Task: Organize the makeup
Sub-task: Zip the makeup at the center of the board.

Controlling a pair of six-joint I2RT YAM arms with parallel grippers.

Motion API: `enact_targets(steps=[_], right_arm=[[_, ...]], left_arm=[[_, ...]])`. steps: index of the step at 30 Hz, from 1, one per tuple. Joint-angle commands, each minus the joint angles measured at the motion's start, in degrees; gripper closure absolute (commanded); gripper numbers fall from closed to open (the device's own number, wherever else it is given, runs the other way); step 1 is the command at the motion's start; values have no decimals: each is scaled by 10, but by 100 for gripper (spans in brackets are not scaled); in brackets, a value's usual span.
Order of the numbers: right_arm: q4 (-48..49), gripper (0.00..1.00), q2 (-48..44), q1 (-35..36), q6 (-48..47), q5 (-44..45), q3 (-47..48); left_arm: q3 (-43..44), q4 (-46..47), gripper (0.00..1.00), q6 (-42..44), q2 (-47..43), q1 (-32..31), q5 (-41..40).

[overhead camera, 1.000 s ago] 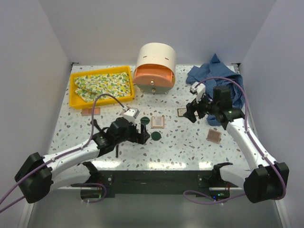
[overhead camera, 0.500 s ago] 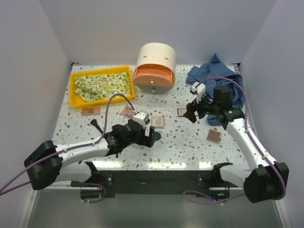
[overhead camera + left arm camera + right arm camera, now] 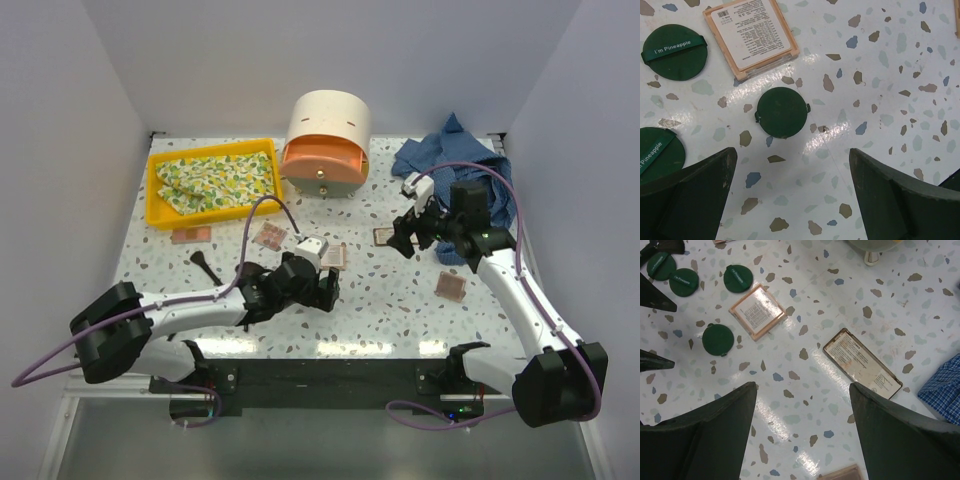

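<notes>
Left claw (image 3: 325, 289), shifted rightward since the earlier frame, spread wide and empty over a green disc (image 3: 782, 112) beside a palette (image 3: 751, 37) at mid tabletop (image 3: 890, 75); right claw (image 3: 802, 387) spread, empty, over a second palette (image 3: 862, 362) near the blue cloth (image 3: 450, 150); brush (image 3: 204, 264) lying at left.

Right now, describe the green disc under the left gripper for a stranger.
From the round cream-and-orange box at the back, come forward to the square palette with a printed label. The disc lies just in front of that, the only green one without a lettered band.
</notes>
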Motion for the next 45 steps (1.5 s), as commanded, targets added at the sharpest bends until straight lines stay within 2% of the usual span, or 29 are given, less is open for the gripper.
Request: enact_targets(steps=[1, 11, 17, 27, 45], right_arm=[[21, 21, -10, -3, -5, -10, -3], [22, 21, -10, -4, -5, -10, -4], [22, 21, -12, -6, -5, -10, -4], [19, 20, -15, -9, -6, -12, -4], [17, 20, -14, -12, -8, -12, -3]], left_arm=[[35, 13, 0, -24, 19, -9, -39], [95, -6, 0, -58, 90, -16, -74], [204, -130, 0, -113, 194, -16, -164], [319, -195, 1, -158, 308, -14, -231], [348, -154, 6, -131, 352, 52, -164]])
